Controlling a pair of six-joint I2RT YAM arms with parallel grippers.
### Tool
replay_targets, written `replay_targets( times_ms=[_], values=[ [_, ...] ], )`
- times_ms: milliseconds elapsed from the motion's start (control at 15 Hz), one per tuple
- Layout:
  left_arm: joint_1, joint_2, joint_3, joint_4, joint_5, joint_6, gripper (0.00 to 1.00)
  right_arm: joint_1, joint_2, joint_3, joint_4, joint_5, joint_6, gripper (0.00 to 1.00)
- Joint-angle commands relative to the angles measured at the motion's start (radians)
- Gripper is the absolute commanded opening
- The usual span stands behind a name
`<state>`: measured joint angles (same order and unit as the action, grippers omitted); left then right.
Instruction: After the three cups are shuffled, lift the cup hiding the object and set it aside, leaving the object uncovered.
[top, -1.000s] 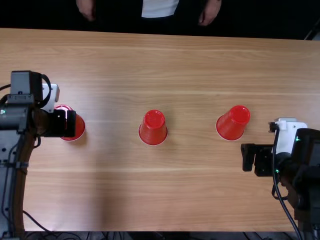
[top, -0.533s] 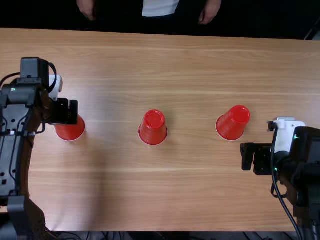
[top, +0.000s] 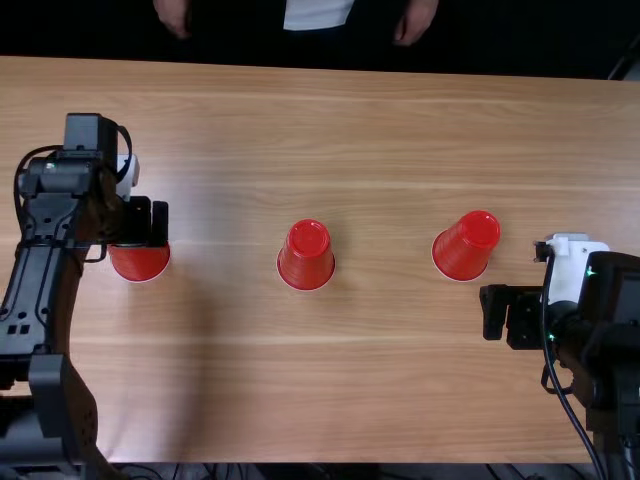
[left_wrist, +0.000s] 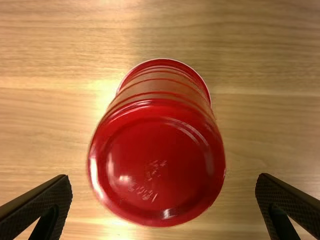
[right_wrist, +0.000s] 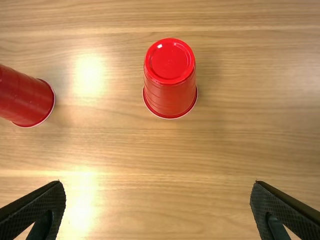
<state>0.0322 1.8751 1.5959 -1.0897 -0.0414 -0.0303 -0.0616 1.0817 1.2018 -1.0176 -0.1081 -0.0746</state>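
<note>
Red plastic cup, likely light, thin and crushable, sits inverted under my wide-open left gripper; squeeze its sides gently.

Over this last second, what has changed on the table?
The left arm shifted its open pincer a little toward the table's far side and the middle, above the left upside-down red plastic cup. It took hold of nothing. That cup, the middle red plastic cup, the right red plastic cup and the right pincer stayed put.
</note>
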Motion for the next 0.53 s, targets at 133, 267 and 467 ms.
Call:
replay_targets(
  times_ms=[133,267,467],
  values=[
    [-0.012,0.042,0.033,0.000,-0.003,-0.006,1.00,-0.001,0.006,-0.011,0.004,0.003,0.008,1.00],
    [-0.012,0.045,0.033,0.000,-0.021,-0.008,0.80,-0.001,0.006,-0.011,0.004,0.001,0.008,1.00],
    [-0.012,0.073,0.033,0.000,-0.049,-0.008,0.40,-0.001,0.006,-0.011,0.004,0.003,0.008,1.00]
  ],
)
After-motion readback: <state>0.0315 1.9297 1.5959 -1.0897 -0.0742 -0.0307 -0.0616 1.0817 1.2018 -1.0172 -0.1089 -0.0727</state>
